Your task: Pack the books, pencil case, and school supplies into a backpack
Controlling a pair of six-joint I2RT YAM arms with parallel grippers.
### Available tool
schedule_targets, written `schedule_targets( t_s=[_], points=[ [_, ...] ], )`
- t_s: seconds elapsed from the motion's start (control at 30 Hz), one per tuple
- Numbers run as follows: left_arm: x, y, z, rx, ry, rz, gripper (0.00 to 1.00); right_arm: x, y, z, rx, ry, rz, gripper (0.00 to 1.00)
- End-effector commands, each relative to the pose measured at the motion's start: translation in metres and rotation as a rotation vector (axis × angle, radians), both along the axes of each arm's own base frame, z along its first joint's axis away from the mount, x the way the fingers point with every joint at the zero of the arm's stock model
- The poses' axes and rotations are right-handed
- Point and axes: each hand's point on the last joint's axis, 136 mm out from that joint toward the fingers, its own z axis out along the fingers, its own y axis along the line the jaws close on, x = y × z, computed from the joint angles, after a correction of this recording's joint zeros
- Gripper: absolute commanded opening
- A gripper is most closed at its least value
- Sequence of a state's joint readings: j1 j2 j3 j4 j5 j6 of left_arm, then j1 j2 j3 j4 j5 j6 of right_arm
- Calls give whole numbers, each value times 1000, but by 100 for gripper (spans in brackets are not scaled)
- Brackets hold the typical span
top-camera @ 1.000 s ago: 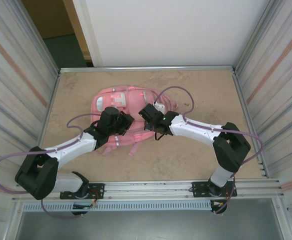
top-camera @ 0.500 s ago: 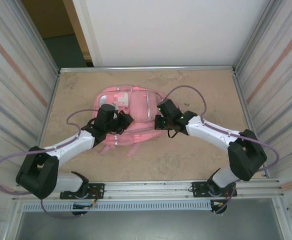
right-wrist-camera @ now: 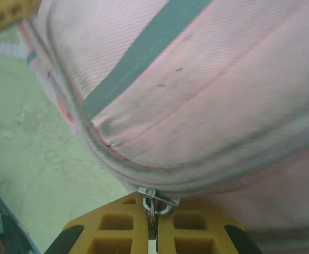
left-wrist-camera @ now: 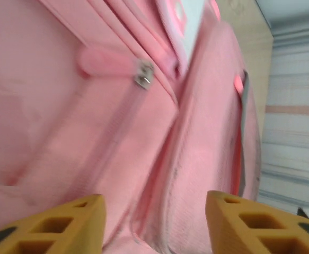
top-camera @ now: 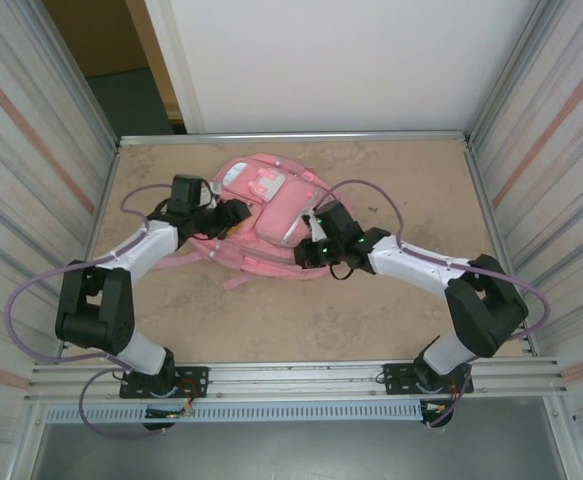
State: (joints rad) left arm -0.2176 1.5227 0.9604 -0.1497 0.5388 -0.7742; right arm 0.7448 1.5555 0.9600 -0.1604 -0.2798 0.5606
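Observation:
The pink backpack (top-camera: 271,200) lies tilted at the far middle of the table. My left gripper (top-camera: 231,214) is at its left side. In the left wrist view this gripper (left-wrist-camera: 154,211) stands open, its yellow fingers (left-wrist-camera: 74,222) wide apart over pink backpack (left-wrist-camera: 207,132) fabric, below a zipper pull with a pink tab (left-wrist-camera: 142,75). My right gripper (top-camera: 307,251) is at the bag's near right edge. In the right wrist view it (right-wrist-camera: 153,214) is shut on a metal zipper pull (right-wrist-camera: 155,200) under the backpack (right-wrist-camera: 196,106) seam. The books, pencil case and school supplies are out of view.
Pink straps (top-camera: 239,272) trail onto the tan table (top-camera: 371,320) toward the near side. Ribbed metal walls (top-camera: 31,200) close in left and right, and a metal rail (top-camera: 301,375) runs along the front by the arm bases.
The left gripper has opened and swung back toward the far left. The backpack has turned and slid farther away. The right gripper, still shut on the zipper pull, has shifted slightly left.

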Motion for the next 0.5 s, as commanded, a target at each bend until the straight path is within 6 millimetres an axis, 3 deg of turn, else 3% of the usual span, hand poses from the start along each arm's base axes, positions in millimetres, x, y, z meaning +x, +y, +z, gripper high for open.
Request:
schedule_targets(
  t_s=[0.0, 0.13, 0.23, 0.47],
  points=[
    [-22, 9, 10, 28, 2, 30, 62, 2, 37, 24, 67, -83, 53, 0],
    [-58, 7, 10, 11, 45, 66, 63, -2, 61, 26, 96, -87, 114, 0],
    [-78, -5, 3, -1, 73, 78, 62, -6, 73, 23, 120, -69, 159, 0],
    [-84, -9, -17, 8, 88, 180, 54, -17, 106, 16, 241, 49, 212, 0]
  ],
)
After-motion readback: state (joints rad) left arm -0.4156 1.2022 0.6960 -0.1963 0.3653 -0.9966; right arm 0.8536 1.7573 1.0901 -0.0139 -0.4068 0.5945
